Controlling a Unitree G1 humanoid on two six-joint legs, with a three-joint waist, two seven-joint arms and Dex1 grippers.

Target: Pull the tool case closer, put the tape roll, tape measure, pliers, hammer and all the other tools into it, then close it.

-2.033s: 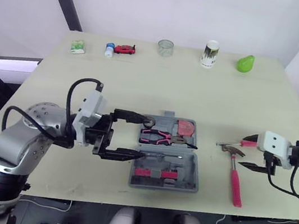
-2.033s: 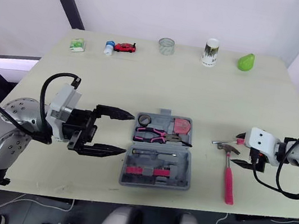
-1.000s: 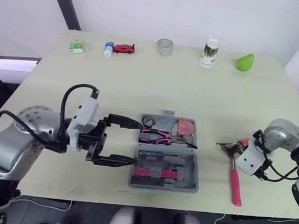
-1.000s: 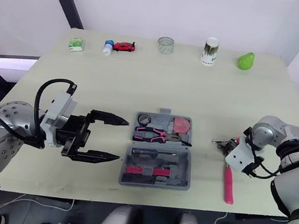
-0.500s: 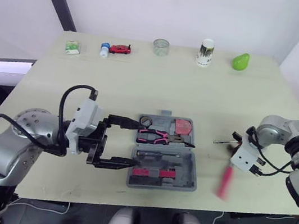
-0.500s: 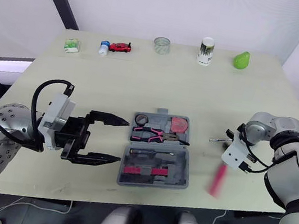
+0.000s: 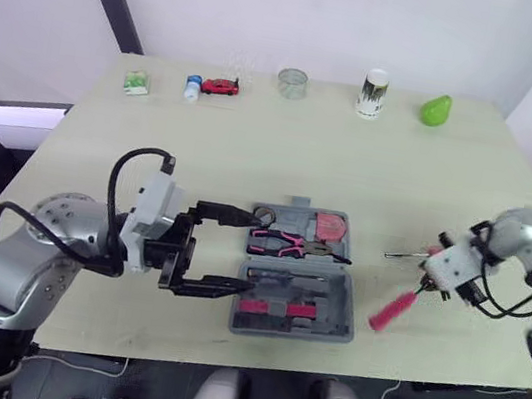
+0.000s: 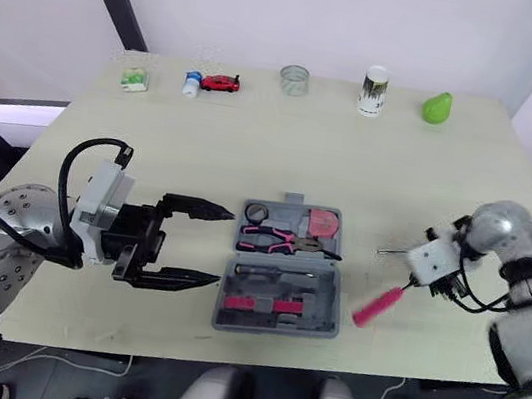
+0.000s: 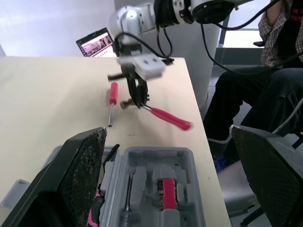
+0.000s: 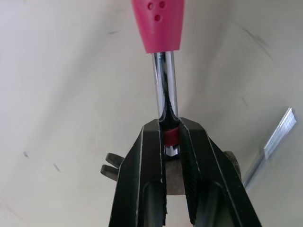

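1. The tool case (image 7: 336, 302) is lying open at the lower centre of the head view, on the desk (image 7: 254, 147).
2. Its far half is holding the tape roll (image 7: 264, 217) at the left, the pliers (image 7: 279, 244) in the middle and the tape measure (image 7: 330, 228) at the right.
3. Its near half is carrying a slim dark tool and a pink piece (image 7: 274, 309) that I cannot name.
4. The hammer (image 7: 388, 308) is sitting outside the case, at the lower right of the head view. A screwdriver (image 7: 407, 253) is lying on the desk just above it.
5. Two seconds ago the hammer was lying flat on the desk with its handle pointing toward the bottom edge, and my right gripper was standing open beside it. Now the handle is slanting down and left, toward the case.
6. My right gripper (image 10: 169, 135) is now clamping the hammer's metal neck just under the head, fingers pressed against it on both sides. I cannot tell whether the handle's end is touching the desk.
7. My left gripper (image 7: 247, 253) is staying where it was, at the case's left edge. Its fingers are spread wide apart and holding nothing, one tip by the far half and one by the near half.
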